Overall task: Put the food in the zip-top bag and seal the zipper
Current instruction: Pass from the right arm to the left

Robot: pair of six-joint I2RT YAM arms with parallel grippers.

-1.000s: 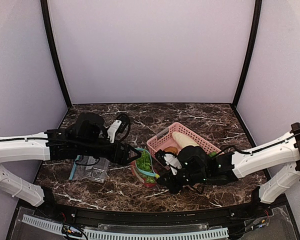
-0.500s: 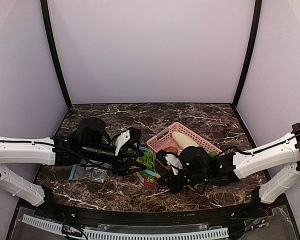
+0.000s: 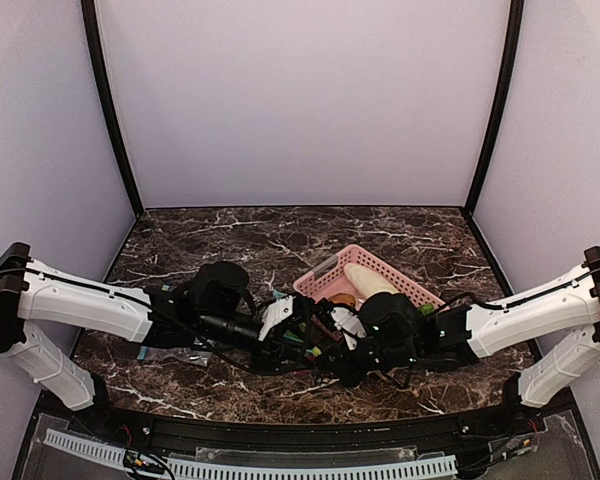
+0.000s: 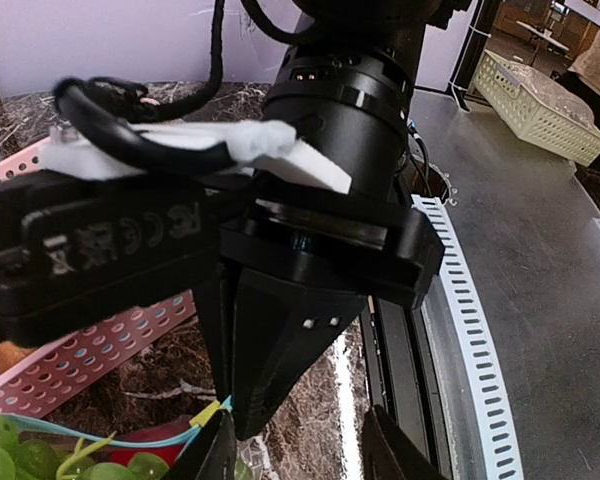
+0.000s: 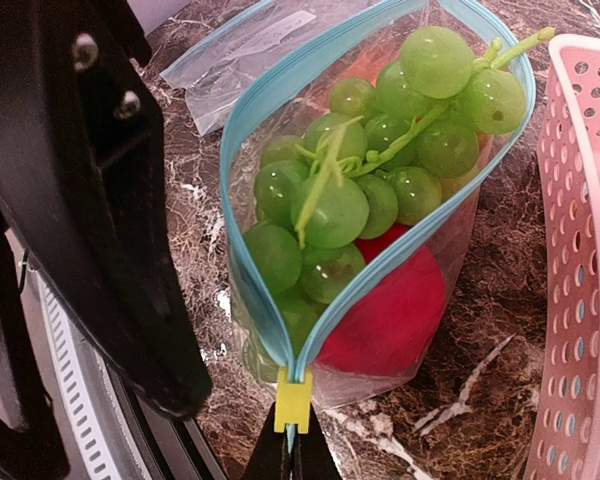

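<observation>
The zip-top bag stands with its mouth open on the marble. A green grape bunch lies inside on top of a red fruit. The blue zipper spreads in a V from a yellow slider. My right gripper is shut on the bag's end just below that slider. My left gripper hovers open beside the same corner, facing the right gripper's black finger. In the top view both grippers, left and right, meet over the bag and hide most of it.
A pink slatted basket stands just behind the bag, holding a pale long piece and an orange piece. A second clear bag lies flat on the marble to the left. The table's front rail is close.
My left arm has swung right from the standing bag's left side to the slider corner, and its jaws have narrowed. The right gripper and the bag have stayed put.
</observation>
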